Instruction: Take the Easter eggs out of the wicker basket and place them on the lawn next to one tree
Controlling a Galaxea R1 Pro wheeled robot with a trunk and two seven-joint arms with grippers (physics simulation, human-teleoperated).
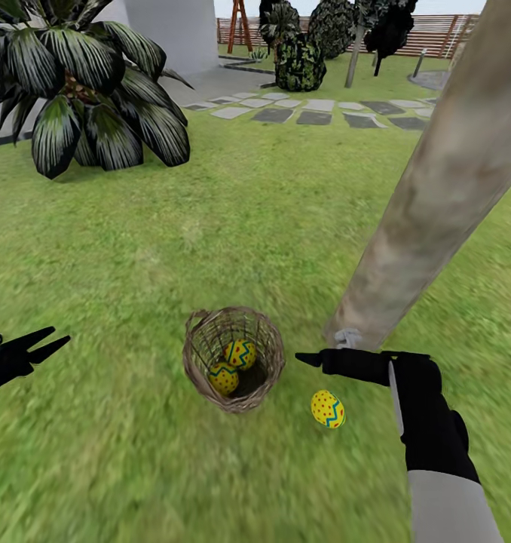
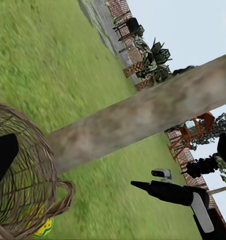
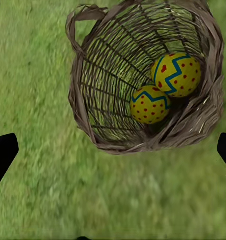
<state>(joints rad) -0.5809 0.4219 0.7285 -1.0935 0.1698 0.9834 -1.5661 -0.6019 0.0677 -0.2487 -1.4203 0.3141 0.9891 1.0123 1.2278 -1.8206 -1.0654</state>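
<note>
Two yellow Easter eggs [image 3: 165, 90] touching inside the wicker basket [image 3: 88, 90], sitting on the green lawn [image 3: 38, 200]. Black tips of the right pincer [image 3: 113, 150] wide apart, holding nothing.

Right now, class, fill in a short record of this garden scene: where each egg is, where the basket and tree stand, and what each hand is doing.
eggs in basket: two Easter eggs
egg out: one on the lawn, right of the basket, in front of the tree
wicker basket: upright on the grass
tree: trunk base just right of the basket
left hand: open, empty, left of the basket
right hand: open, empty, just right of the basket
</note>
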